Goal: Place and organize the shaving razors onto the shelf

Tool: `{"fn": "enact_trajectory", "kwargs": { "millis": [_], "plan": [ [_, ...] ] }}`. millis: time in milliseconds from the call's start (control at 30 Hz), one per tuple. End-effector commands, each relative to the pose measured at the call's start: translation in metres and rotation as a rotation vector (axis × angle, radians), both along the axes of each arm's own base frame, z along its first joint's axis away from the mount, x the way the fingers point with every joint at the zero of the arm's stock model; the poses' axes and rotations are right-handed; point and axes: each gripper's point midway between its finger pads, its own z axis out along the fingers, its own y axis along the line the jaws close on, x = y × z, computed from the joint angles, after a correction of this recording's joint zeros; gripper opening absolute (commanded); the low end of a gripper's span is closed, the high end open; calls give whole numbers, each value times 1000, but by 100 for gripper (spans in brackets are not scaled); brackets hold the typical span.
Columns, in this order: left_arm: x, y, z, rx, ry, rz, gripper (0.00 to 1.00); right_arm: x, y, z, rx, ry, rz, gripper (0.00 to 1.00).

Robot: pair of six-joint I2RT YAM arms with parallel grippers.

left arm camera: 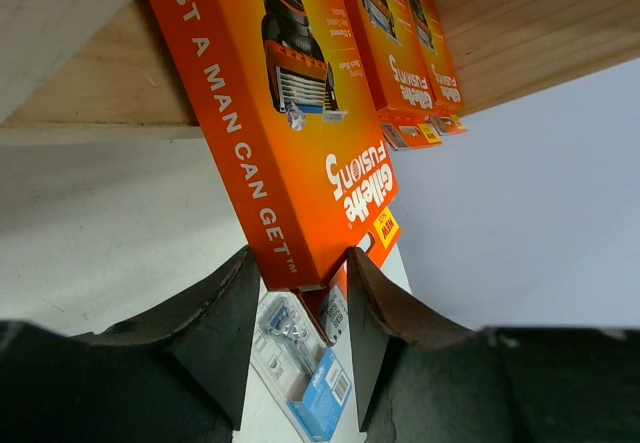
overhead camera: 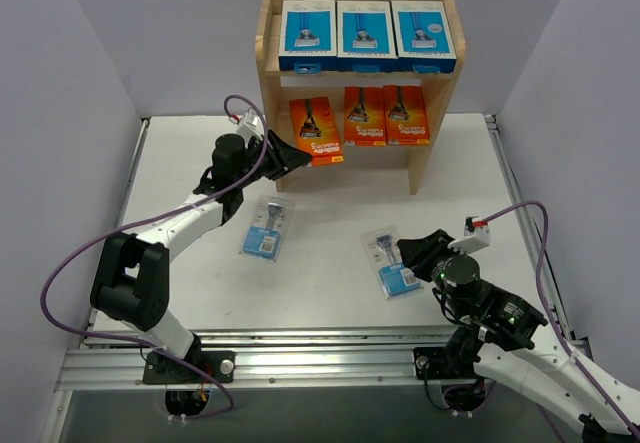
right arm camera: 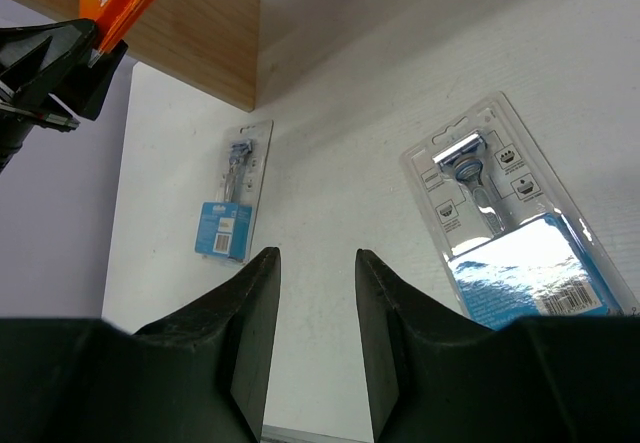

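Note:
The wooden shelf [overhead camera: 425,153] holds three blue-and-white razor boxes [overhead camera: 363,35] on its top tier and two orange boxes [overhead camera: 385,115] upright on the middle tier. A third orange razor box [overhead camera: 315,133] leans out at the left of that tier. My left gripper [overhead camera: 290,153] is shut on its lower end. In the left wrist view the box [left arm camera: 290,133] sits between both fingers of the gripper [left arm camera: 300,273]. Two clear blister razor packs [overhead camera: 268,228] [overhead camera: 393,263] lie flat on the table. My right gripper [right arm camera: 315,263] hovers open and empty just right of the nearer pack [right arm camera: 500,233].
The white table [overhead camera: 330,293] is walled by purple panels on the left, right and back. The shelf's bottom tier is open in front. The farther blister pack [right arm camera: 232,203] lies below the shelf's side panel [right arm camera: 190,43] in the right wrist view. Cables trail from both arms.

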Motion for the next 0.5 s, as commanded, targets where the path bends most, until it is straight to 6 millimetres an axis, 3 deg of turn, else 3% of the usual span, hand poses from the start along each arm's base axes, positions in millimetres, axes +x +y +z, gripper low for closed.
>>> {"fn": "enact_trajectory", "kwargs": {
  "millis": [0,133,467],
  "plan": [
    [8,-2,30,-30,-89,16,40,6,-4,-3,-9,-7,-38,32],
    [7,-2,38,-52,-100,15,25,6,-4,-3,-7,-6,-41,32],
    [-2,-1,71,-137,-155,9,10,4,-10,-3,-10,-10,-59,32]
  ]
}}
